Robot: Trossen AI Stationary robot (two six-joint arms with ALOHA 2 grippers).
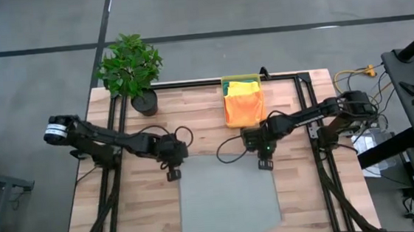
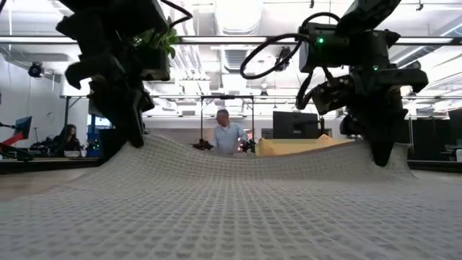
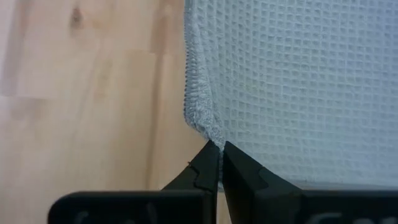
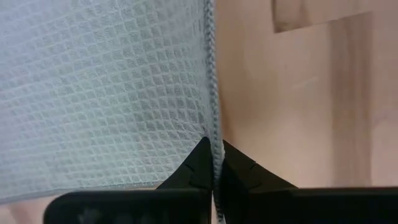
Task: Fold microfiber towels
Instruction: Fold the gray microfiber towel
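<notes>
A light grey microfiber towel (image 1: 228, 199) lies spread on the wooden table, its near part flat on the wood. My left gripper (image 1: 174, 173) is shut on its far left corner, my right gripper (image 1: 265, 163) shut on its far right corner. The low view shows both far corners raised a little, the far edge (image 2: 253, 155) sagging between them. Folded yellow, orange and teal towels sit in a yellow bin (image 1: 243, 100) at the table's far edge. My left gripper pinches the towel's left edge at its far corner (image 3: 214, 138) between its two fingertips, coming from above and slanting down. The corner is lifted slightly; the cloth beyond runs down onto the table. My right gripper pinches the towel's right hemmed edge at its far corner (image 4: 214, 146) between its two fingertips, pointing steeply down. That corner is raised a little, with the rest of the towel on the table.
A potted plant (image 1: 131, 68) stands at the far left of the table. Black frame rails (image 1: 116, 130) run along both sides and the far edge. Bare wood lies left and right of the towel. A person (image 2: 227, 133) shows in the room behind.
</notes>
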